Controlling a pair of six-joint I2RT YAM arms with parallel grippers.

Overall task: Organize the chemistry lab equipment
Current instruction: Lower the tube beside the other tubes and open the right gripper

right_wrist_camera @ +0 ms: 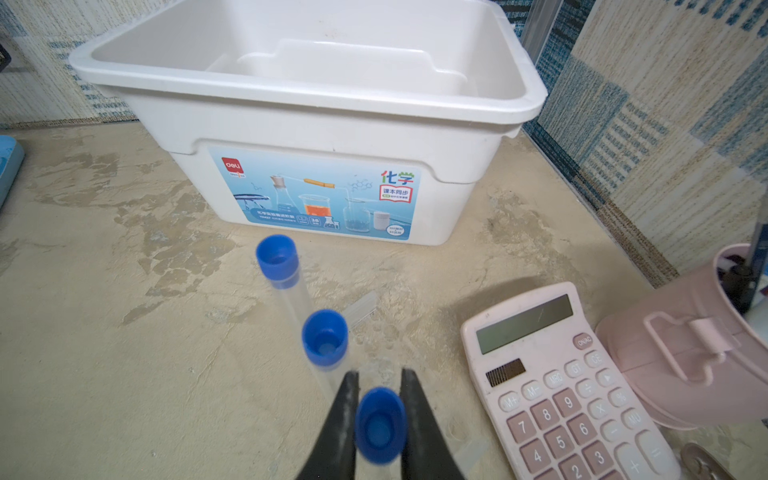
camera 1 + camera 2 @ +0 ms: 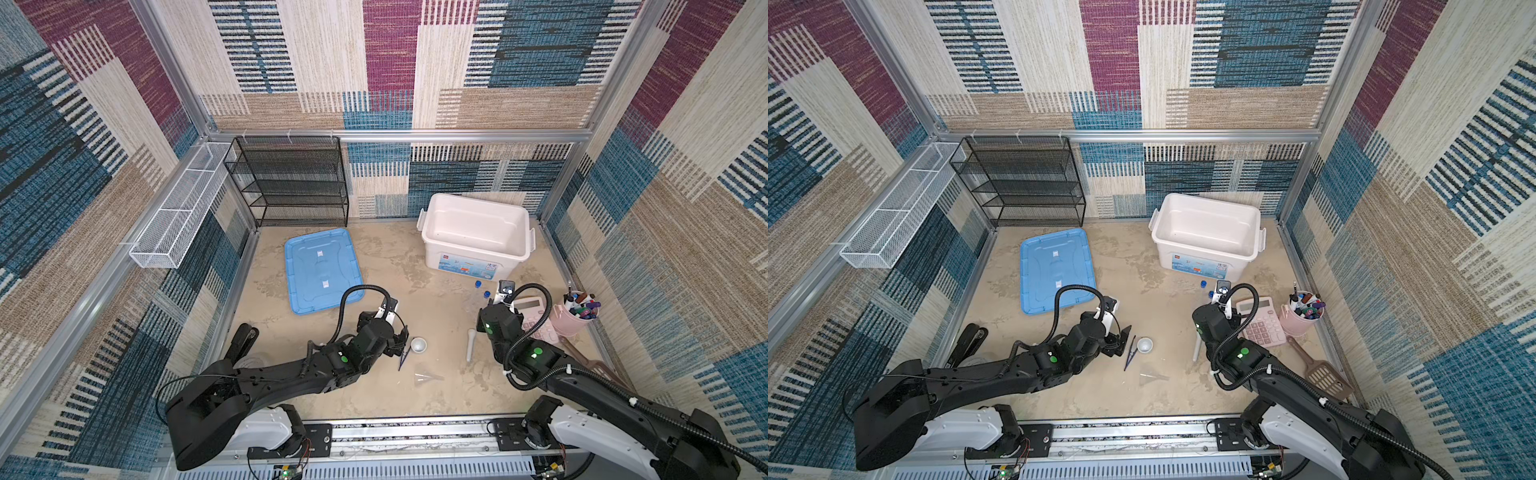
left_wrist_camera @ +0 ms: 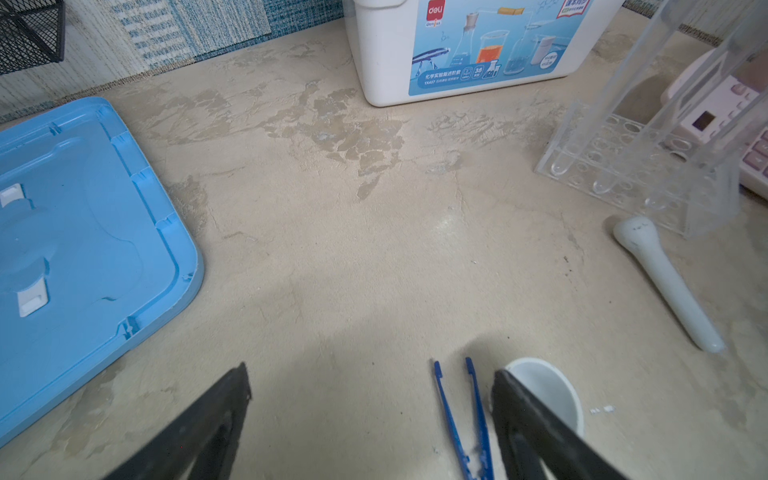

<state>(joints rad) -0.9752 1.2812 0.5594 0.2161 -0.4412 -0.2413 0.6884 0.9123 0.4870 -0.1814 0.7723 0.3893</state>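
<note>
My right jaws pinch 1 test tube (image 1: 380,424) by its cap; a slip could topple the rack (image 3: 615,166). Left jaws gape wide, empty.

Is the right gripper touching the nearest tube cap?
Touching. In the right wrist view, the right gripper has a finger against each side of the tube cap, with no gap showing on either side.

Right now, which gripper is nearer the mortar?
Left. The left gripper hangs open beside the mortar; the right gripper, shut on a test tube, is much farther off.
</note>
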